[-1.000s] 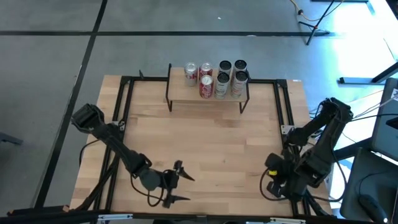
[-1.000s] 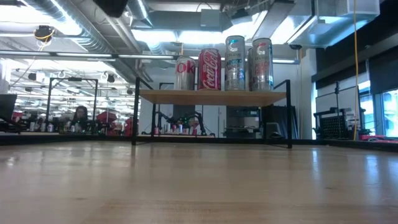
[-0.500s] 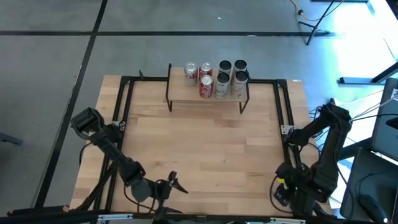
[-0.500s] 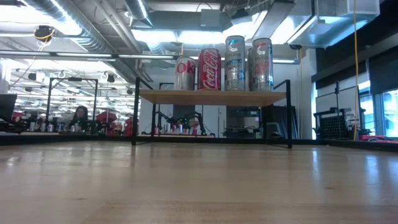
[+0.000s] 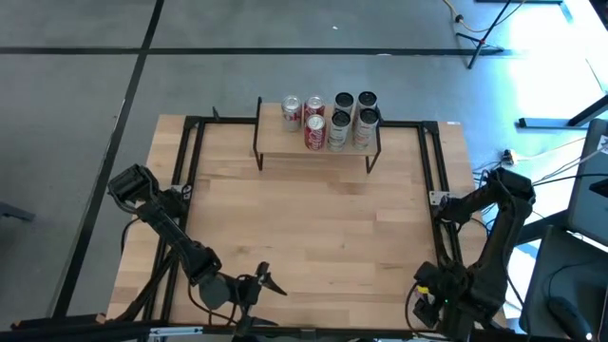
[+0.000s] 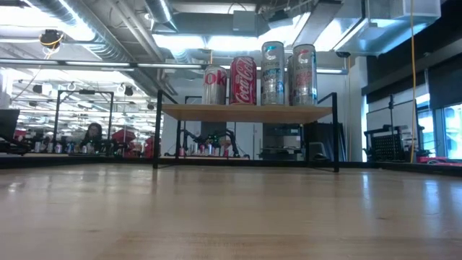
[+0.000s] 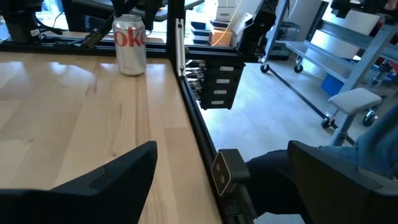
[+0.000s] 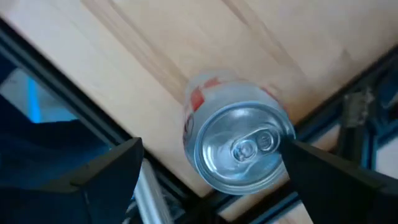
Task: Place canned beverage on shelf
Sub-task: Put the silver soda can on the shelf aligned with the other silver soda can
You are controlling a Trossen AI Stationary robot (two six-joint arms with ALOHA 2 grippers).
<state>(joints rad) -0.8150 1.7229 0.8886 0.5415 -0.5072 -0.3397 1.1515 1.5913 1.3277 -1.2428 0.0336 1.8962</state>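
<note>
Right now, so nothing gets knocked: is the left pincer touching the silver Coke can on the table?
Apart. The left wrist view shows bare tabletop between the left pincer and the silver Coke can standing far off.

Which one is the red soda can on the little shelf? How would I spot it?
Look to the far end of the big wooden table, where a small shelf on thin black legs holds a row of cans. Seen from table height, the red Coca-Cola can is second from the left, between a silver can and two taller silver cans; it alone is all red.
</note>
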